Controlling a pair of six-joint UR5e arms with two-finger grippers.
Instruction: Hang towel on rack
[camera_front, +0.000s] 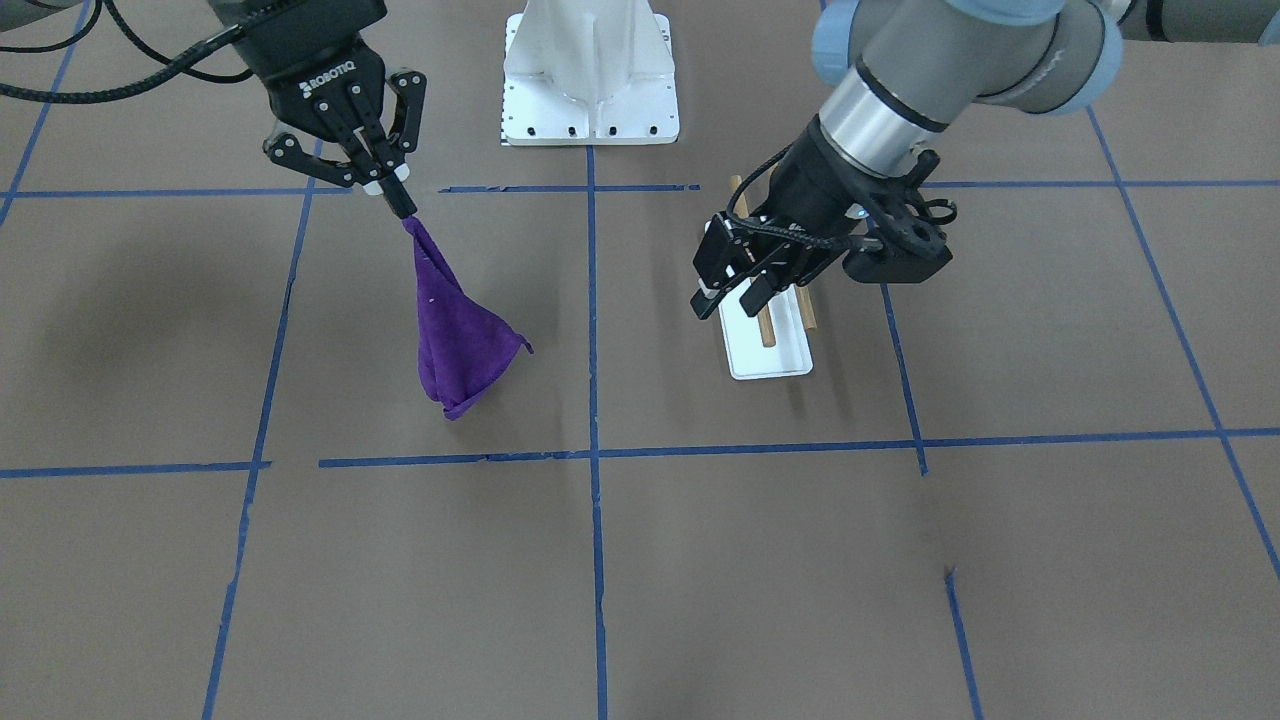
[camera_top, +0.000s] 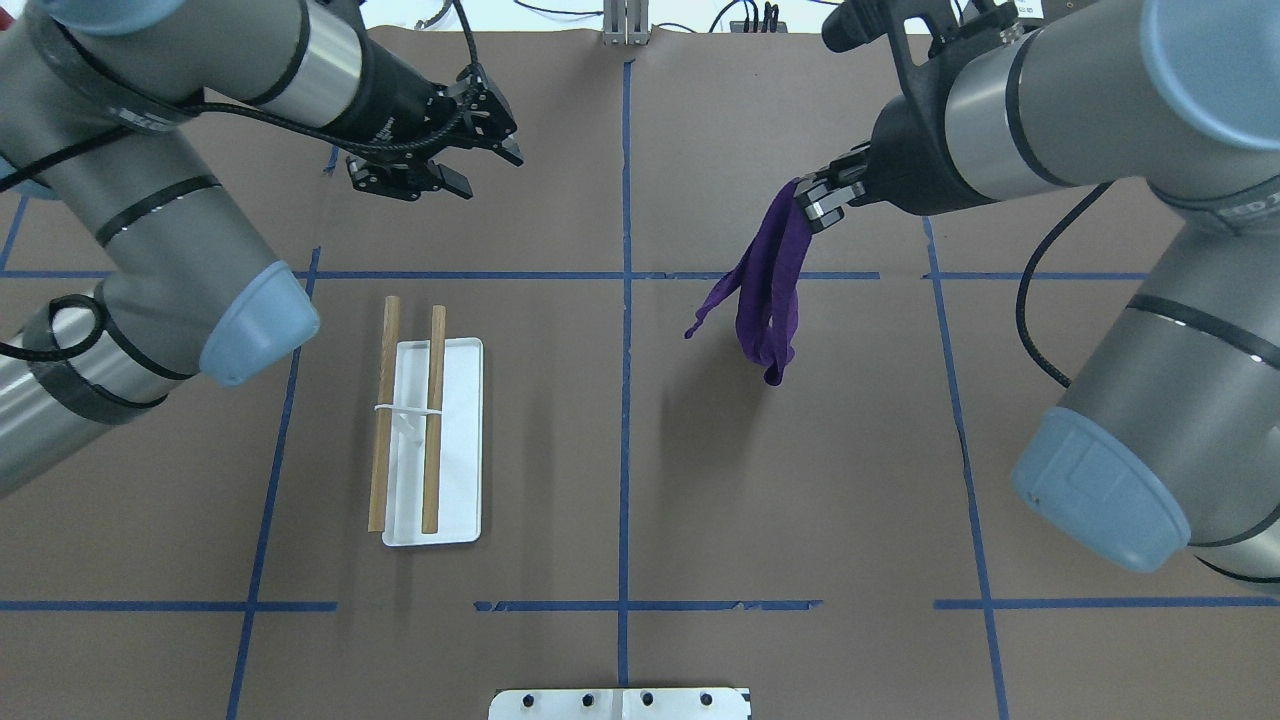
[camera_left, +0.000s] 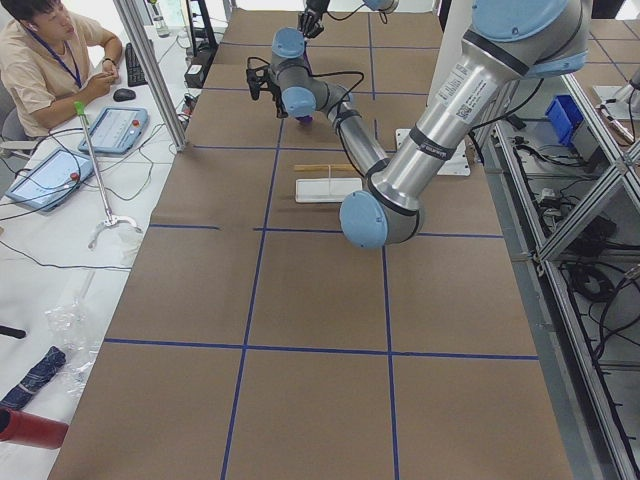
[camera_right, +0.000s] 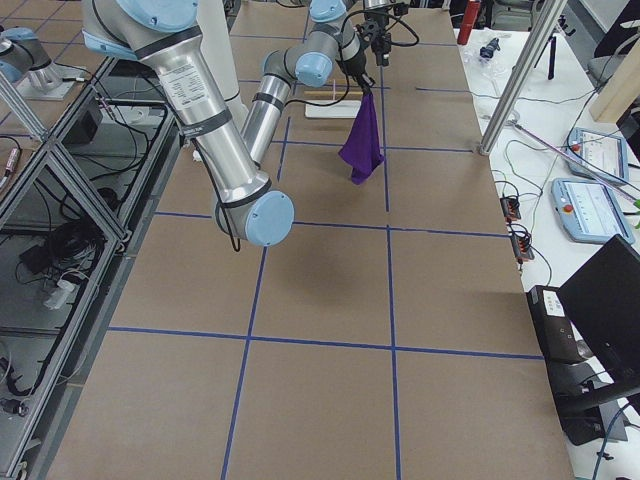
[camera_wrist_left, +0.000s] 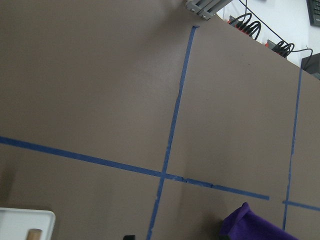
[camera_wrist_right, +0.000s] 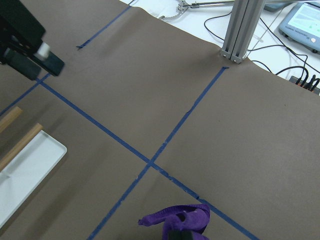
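The purple towel (camera_front: 455, 340) hangs bunched from my right gripper (camera_front: 397, 197), which is shut on its top corner. It also shows in the overhead view (camera_top: 770, 290) and the exterior right view (camera_right: 362, 135). Its lower end hangs clear of the table. The rack (camera_top: 440, 440) stands on the other side of the table's centre line, with a white base and two wooden bars. My left gripper (camera_front: 732, 297) is open and empty, hovering past the rack's far end (camera_front: 770, 350). The right wrist view shows the towel (camera_wrist_right: 180, 220) and the rack's corner (camera_wrist_right: 25, 170).
The white bolted robot pedestal (camera_front: 590, 80) stands at the table's robot-side edge. Blue tape lines (camera_top: 625, 300) divide the brown table. An aluminium post (camera_wrist_right: 240, 30) stands at the far edge. An operator (camera_left: 50, 60) sits beyond it.
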